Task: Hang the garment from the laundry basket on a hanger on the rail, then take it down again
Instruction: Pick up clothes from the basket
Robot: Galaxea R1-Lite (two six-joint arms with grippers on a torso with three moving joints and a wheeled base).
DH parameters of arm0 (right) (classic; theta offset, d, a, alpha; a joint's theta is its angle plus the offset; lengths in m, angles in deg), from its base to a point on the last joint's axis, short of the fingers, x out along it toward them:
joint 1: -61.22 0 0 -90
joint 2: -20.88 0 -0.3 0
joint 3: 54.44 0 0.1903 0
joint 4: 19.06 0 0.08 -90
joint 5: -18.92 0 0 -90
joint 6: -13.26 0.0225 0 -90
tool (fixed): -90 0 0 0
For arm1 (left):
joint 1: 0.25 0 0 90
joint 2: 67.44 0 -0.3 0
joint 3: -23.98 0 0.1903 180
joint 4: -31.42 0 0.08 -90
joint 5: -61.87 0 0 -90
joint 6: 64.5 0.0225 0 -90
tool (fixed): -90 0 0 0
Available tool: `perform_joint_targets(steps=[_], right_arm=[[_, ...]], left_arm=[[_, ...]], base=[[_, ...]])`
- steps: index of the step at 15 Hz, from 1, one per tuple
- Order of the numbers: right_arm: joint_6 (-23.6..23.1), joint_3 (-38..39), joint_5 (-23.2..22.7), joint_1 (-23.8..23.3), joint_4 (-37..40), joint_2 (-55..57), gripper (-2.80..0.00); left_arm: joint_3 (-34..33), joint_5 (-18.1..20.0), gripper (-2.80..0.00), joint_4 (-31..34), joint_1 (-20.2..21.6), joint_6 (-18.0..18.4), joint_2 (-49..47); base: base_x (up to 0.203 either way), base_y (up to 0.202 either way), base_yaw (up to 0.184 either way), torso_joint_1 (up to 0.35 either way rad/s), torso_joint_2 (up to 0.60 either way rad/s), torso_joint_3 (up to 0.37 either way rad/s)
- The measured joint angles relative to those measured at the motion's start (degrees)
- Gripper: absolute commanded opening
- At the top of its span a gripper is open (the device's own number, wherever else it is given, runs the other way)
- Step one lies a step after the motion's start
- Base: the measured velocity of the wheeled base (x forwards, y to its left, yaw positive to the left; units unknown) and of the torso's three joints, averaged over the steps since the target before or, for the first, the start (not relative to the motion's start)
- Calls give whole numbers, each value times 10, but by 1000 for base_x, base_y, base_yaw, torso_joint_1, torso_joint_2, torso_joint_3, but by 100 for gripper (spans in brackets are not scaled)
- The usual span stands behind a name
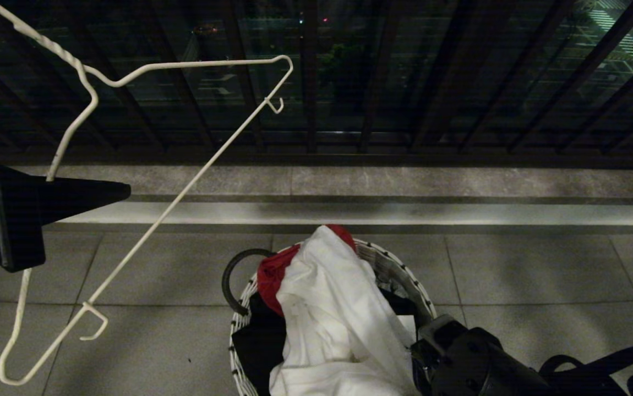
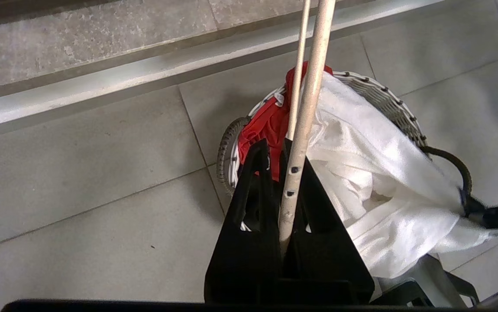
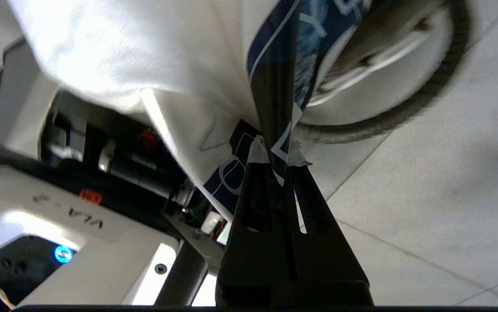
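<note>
Head view: both grippers loaded, shirt partly out of basket

Count: one hanger [image 1: 146, 231], one laundry basket [image 1: 399, 272], one white garment [image 1: 338, 319], one red cloth [image 1: 272, 272], one black garment [image 1: 258, 344] in the basket.

Left: left gripper [image 1: 121, 191] clamped shut on the hanger's wire, near one shoulder. Hanger is held up in the air, tilted, with its long bar running diagonally down toward the floor. Two small hooks on the bar, one at each end. Left wrist view shows the wire [image 2: 305, 117] pinched between the fingers [image 2: 318, 208].

Centre: basket sits on the floor tiles [image 1: 542, 286], dark loop handle [image 1: 234, 275] on its left side. Garment is draped over the rim, red cloth behind it.

Right: right gripper [image 3: 275, 156] closed on the garment at the dark blue chest graphic [image 3: 275, 86], just beside the basket rim.

Room: open tile left and right of the basket. A raised stone step [image 1: 404, 187] and the dark balcony railing [image 1: 459, 82] bound the far edge.
</note>
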Motion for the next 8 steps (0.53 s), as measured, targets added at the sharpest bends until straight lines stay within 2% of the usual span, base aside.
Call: perform_joint_targets(steps=[1, 4, 8], right_arm=[[-3, 4, 0, 9, -5, 4, 0], [-12, 7, 7, 25, -4, 1, 0], [-57, -14, 11, 27, 12, -51, 0]], left_arm=[[0, 0, -280, 0, 0, 0, 0], [1, -1, -280, 0, 0, 0, 0], [2, -1, -280, 0, 0, -1, 2]], base=[[0, 0, 0, 0, 0, 0], [0, 0, 0, 0, 0, 0], [0, 0, 0, 0, 0, 0]])
